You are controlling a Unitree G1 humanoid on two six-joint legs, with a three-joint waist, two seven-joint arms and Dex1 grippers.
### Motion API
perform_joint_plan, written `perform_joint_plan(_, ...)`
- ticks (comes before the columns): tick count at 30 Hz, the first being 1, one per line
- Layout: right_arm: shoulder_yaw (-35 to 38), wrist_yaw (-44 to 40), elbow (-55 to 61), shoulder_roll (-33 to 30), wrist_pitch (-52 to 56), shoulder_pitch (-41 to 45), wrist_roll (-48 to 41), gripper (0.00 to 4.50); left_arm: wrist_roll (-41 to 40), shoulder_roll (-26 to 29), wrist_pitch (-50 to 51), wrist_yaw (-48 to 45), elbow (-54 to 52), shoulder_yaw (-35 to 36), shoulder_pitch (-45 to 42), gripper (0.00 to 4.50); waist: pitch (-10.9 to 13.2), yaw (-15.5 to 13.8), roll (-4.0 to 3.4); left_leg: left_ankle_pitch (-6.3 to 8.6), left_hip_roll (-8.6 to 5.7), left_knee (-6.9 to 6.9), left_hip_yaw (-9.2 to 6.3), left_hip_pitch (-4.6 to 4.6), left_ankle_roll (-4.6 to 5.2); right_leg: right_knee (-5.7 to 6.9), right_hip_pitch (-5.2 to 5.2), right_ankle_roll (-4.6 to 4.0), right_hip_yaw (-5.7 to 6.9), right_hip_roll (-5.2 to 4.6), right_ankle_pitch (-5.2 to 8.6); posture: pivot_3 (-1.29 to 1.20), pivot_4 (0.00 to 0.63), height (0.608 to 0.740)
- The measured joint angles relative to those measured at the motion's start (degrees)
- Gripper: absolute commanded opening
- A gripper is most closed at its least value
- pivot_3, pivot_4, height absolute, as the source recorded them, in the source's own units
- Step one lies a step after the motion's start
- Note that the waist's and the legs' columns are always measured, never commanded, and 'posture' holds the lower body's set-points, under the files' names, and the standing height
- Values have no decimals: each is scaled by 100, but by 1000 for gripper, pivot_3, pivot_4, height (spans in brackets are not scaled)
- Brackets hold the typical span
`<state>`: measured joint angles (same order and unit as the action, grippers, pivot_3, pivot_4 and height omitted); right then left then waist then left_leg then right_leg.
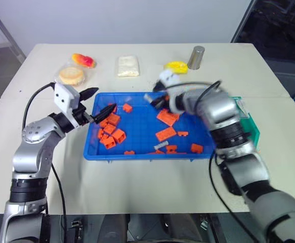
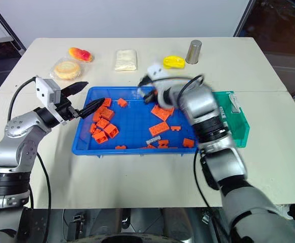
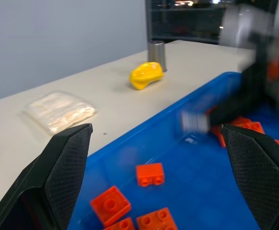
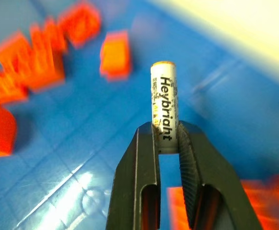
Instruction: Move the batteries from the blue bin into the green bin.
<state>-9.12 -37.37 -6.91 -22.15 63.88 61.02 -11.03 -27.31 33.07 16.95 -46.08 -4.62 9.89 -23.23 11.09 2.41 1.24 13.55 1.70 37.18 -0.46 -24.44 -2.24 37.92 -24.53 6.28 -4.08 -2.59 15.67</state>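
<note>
Right wrist view: right gripper (image 4: 167,136) pinched white cylindrical battery (image 4: 163,106) above bright-blue plastic tray (image 4: 235,120), lower end hidden btwn fingers. Blurred in head views. Left gripper (image 1: 97,104) spread wide, empty, over tray's edge.

left pincer (image 3: 161,179): open | over blue bin (image 3: 129,143) | orange bricks (image 3: 149,173) below

Cream table (image 1: 137,177) carries blue bin (image 1: 94,152), green bin (image 1: 253,132) (partly hidden), grey cup (image 1: 196,57).
</note>
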Motion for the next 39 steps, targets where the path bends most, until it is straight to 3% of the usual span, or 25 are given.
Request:
perform_joint_plan(7,497,-274,1293,-1585,789,-185,-306,29,-89,-80,112,-673,431,-359,-709,4500,-1,-12,2,1,-2,-3,2,-4,2,-26,9,0,0,-3,0,0,150,740)
perform_joint_plan(12,1087,-479,2097,-3106,1215,-1584,-513,29,-77,-325,173,-1287,1042,-869,-1451,4500,0,-131,2,3,-3,-4,6,-7,6,-37,10,1,-3,-2,0,0,150,740)
perform_joint_plan(15,1493,-711,2537,-3687,1231,-2458,-687,29,-57,-446,162,-1529,1304,-1020,-1706,4500,0,-122,-2,5,3,-6,6,-4,10,-38,9,1,-6,9,1,0,150,740)
perform_joint_plan(21,2293,-867,2960,-3991,1206,-3872,-910,29,51,-543,117,-1855,1761,-1137,-1931,4500,0,-106,-3,5,5,2,14,-2,11,-38,9,3,-15,11,0,0,150,740)
perform_joint_plan(28,2556,-740,2948,-3983,839,-4224,-962,3600,56,-556,234,-2216,1754,-1181,-1939,4500,0,-145,-2,5,3,6,13,-3,10,-38,13,4,-15,10,0,0,150,740)
perform_joint_plan(30,2531,-677,2870,-3975,763,-4192,-972,4412,57,-547,267,-2279,1738,-1205,-1938,4500,0,-146,-2,5,4,6,12,-3,10,-38,13,3,-14,10,0,0,150,740)
perform_joint_plan(34,2300,-584,2676,-3956,458,-3842,-996,4412,61,-452,289,-2378,1662,-1241,-1936,4500,0,-122,-3,5,5,6,12,0,10,-36,13,3,-15,11,0,0,150,740)
perform_joint_plan(39,1974,-953,2596,-3741,-43,-2685,-1378,4412,121,26,391,-2492,1375,-1246,-1728,4500,0,-50,-6,5,7,-1,8,2,10,-34,13,3,-12,12,0,0,150,740)
